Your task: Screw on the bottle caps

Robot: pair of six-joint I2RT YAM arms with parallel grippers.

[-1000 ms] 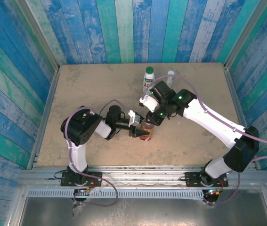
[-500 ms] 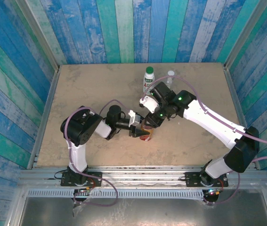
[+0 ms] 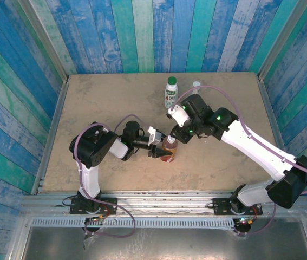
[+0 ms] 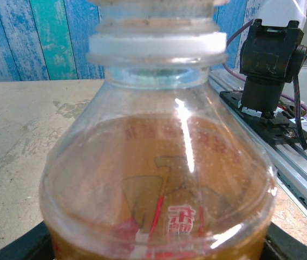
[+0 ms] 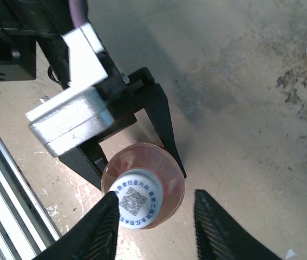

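The amber-orange bottle (image 3: 168, 151) stands upright on the table, and my left gripper (image 3: 161, 151) is shut on its body from the left. In the left wrist view the bottle (image 4: 158, 179) is very close, with a white neck ring (image 4: 156, 47). A white cap (image 5: 137, 206) printed with a square code sits on its neck. My right gripper (image 5: 156, 227) hangs over it, open: the cap lies next to the left finger (image 5: 96, 230) and well apart from the right one. The black left-gripper fingers (image 5: 164, 122) flank the bottle (image 5: 167, 173).
A white bottle (image 3: 170, 93) with a dark green cap (image 3: 171, 80) stands at the back of the table. A slim clear bottle (image 3: 196, 85) next to it is partly hidden by the right arm. Blue plank walls enclose the table.
The right arm has shifted to the right and its wrist has turned above the amber bottle. The left arm and the bottle have stayed still.
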